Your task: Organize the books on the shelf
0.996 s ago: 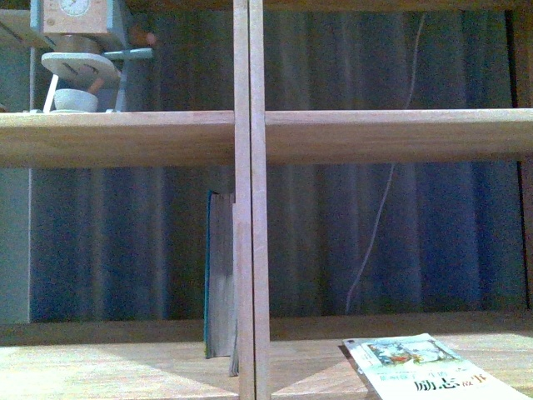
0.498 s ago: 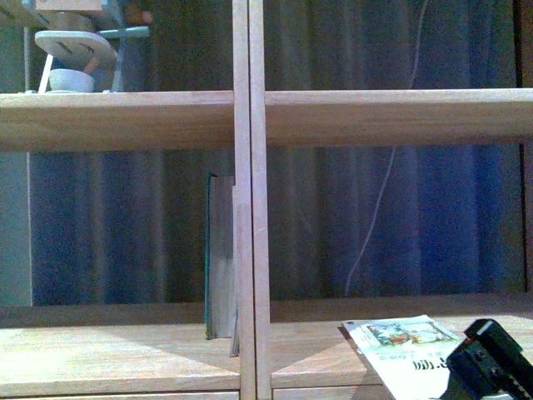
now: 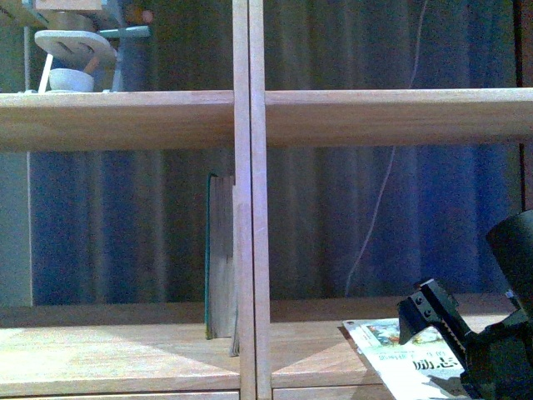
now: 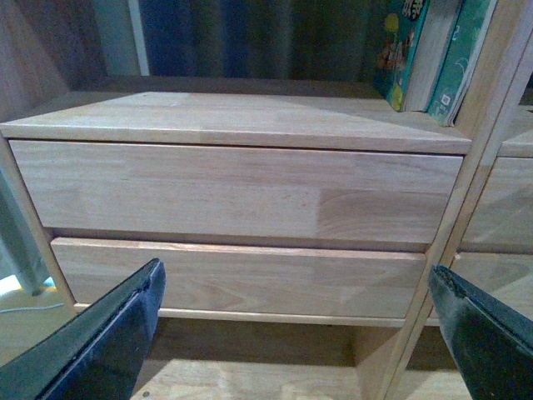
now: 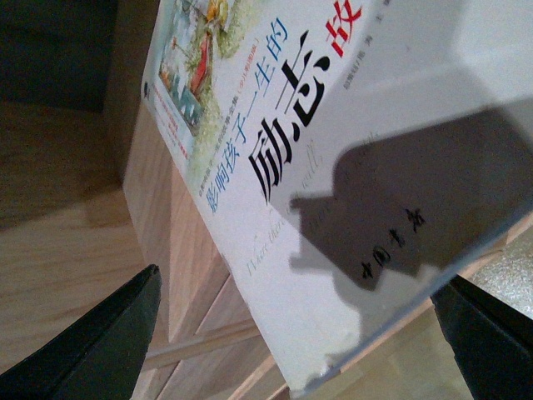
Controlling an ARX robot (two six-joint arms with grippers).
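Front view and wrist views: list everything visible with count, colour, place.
shelf: one, light wood, fills the front view.
drawer fronts: two, light wood, under the left compartment.
teal book: one, dark teal, upright against the divider, left compartment.
paperback: one, white, flat in right compartment.
wooden toy: one, wood and white, upper left shelf.
curtain: one, dark blue, behind.
cable: one, white, hanging behind.
left tool: one, black, open, facing the drawers.
right tool: one, black, open, over the paperback.

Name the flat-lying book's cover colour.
The book is white, lettered black and red; best in right wrist view.
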